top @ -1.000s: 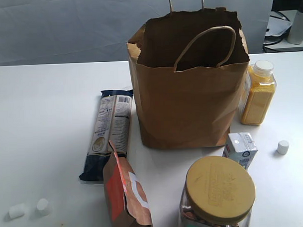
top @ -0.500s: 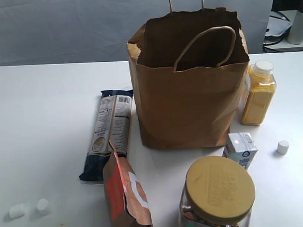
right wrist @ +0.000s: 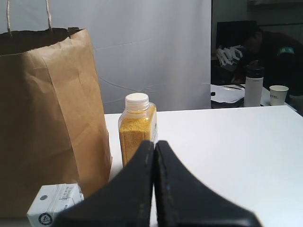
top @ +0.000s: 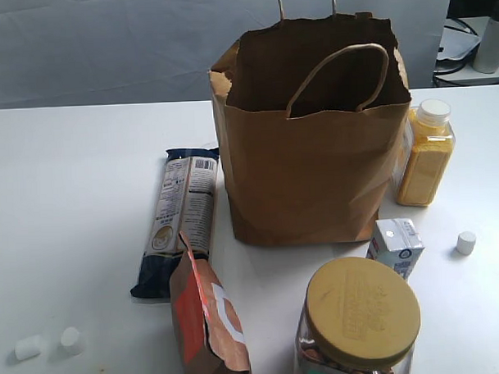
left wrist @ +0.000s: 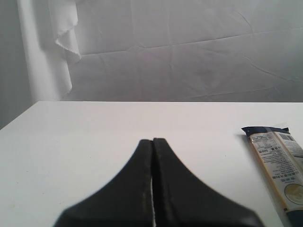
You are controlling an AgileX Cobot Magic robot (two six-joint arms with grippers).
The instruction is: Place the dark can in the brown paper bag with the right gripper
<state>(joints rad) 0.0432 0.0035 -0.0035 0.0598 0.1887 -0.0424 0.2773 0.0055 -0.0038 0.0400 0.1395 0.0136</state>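
Nothing on the white desk [top: 70, 201] has shifted over the last second. Every item sits where it sat, and neither arm enters the exterior view.

Your right pincer [right wrist: 155, 144] has its two black fingers pressed together with nothing between them. It is low over the desk and faces the clear plastic bottle of yellow powder with a white cap [right wrist: 136, 130], which stands just beside the tall brown kraft paper bag with twisted handles [top: 311, 177]. Your left pincer [left wrist: 152, 142] is likewise closed on nothing, with the long flat dark-blue and white packet [left wrist: 277, 161] lying near it.

You will not find the dark can in any view. It is not on the visible desk around the bag, and it is in neither pincer. The bag stands upright with its mouth open, but its front wall hides the floor and the inside is in shadow. The can may already lie in there, and with the right pincer empty I judge that likely, but the pictures cannot confirm it. If it is inside, the job is done; if not, all of it is left.

The desk behind the bag is hidden too. The clear jar with a wide yellow lid [top: 360, 314] and the brown-and-orange foil pouch [top: 207, 320] are cut off at the bottom edge of the exterior view.
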